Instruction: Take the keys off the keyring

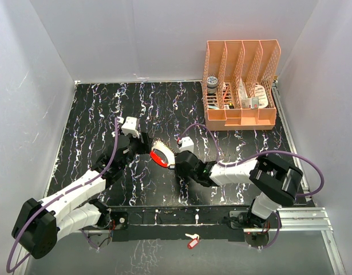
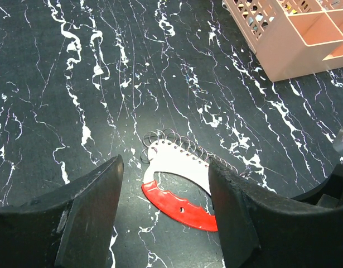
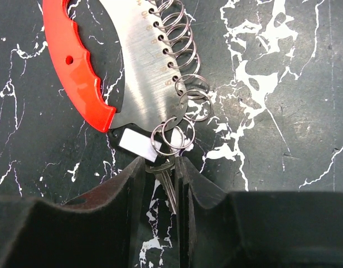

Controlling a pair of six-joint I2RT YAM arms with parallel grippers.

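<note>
The keyring [image 1: 161, 156] is a silvery crescent plate [image 3: 140, 84] with a bright red grip [image 3: 76, 67] and a row of small split rings [image 3: 179, 50] along its curved edge. It lies flat on the black marbled table. One grey key [image 3: 167, 178] and a white tag [image 3: 135, 144] hang from the end rings. My right gripper [image 3: 160, 163] is part open, one finger either side of that key's blade. My left gripper [image 2: 165, 167] is open, held well above the table to the left of the plate [image 2: 179, 164] and red grip [image 2: 179, 206], not touching them. No other keys show.
A peach desk organizer [image 1: 241, 86] with several slots stands at the back right; it also shows in the left wrist view [image 2: 294, 39]. A lone pale key with a red tag [image 1: 192, 240] lies on the near ledge between the arm bases. White walls enclose the table.
</note>
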